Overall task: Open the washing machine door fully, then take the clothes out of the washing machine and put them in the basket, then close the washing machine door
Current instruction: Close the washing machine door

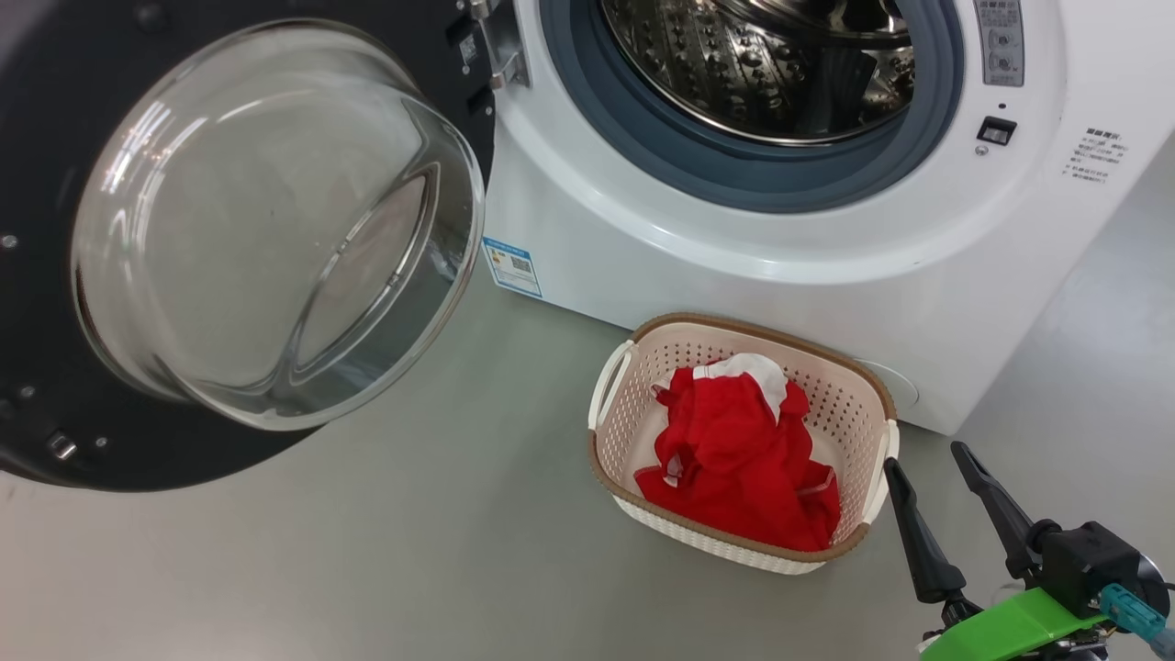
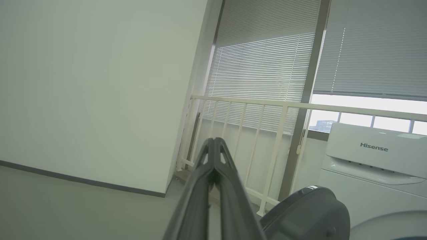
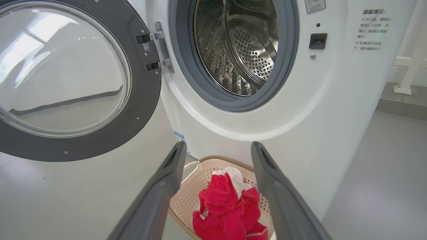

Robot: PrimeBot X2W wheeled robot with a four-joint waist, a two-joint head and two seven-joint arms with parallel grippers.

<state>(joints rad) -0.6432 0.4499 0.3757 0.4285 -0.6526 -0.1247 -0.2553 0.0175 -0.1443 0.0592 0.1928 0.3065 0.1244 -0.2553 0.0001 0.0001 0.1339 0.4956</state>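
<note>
The washing machine (image 1: pixel 808 266) (image 3: pixel 320 100) stands with its steel drum bare of clothes. Its door (image 1: pixel 55 138) (image 3: pixel 146 93) hangs swung wide open to the left, glass bowl bulging outward. On the floor in front sits the basket (image 1: pixel 610 395) (image 3: pixel 186 196), and the red and white clothes (image 1: pixel 734 459) (image 3: pixel 227 206) lie bundled inside it. My right gripper (image 1: pixel 927 464) (image 3: pixel 218 150) is open, just right of the basket, holding nothing. My left gripper (image 2: pixel 214 141) is shut on nothing, its fingers pointing at a railing beside the door's dark edge (image 2: pixel 307 216).
Grey floor spreads left of the basket under the open door. A white railing (image 2: pixel 253 133) with blinds behind and a plain wall (image 2: pixel 100 83) stand beside the machine. The white machine (image 2: pixel 373 160) sits by the window.
</note>
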